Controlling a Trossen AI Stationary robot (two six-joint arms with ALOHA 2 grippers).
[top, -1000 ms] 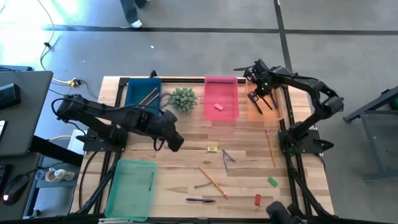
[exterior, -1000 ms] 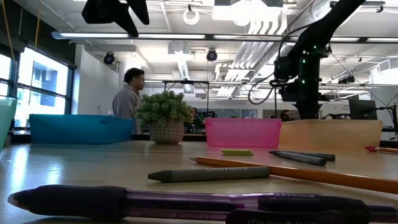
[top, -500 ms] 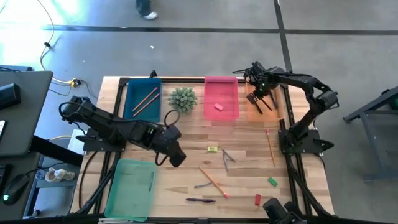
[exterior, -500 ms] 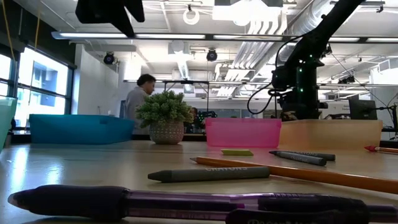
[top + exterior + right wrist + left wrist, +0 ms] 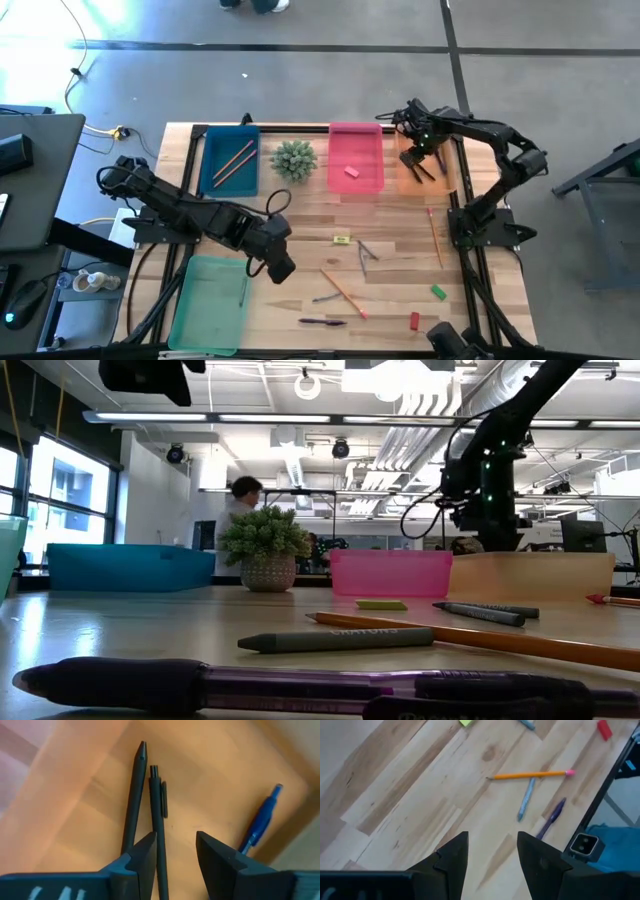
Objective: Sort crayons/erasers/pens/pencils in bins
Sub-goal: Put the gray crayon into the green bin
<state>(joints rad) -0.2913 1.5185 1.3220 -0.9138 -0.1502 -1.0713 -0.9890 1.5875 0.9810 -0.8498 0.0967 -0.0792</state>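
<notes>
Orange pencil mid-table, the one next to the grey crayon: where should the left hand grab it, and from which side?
Grip the orange pencil a little off mid-shaft, straight down from above. It lies flat and diagonal, so turn the open left hand across it. Avoid the grey crayon, which meets the pencil at its middle.

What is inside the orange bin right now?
The orange bin holds two dark pens and a blue pen. The right gripper hovers open above it, covering part of the floor.

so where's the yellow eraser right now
In the high view the yellow eraser lies near the table's middle, below the pink bin and just left of two crossed grey crayons.
</notes>
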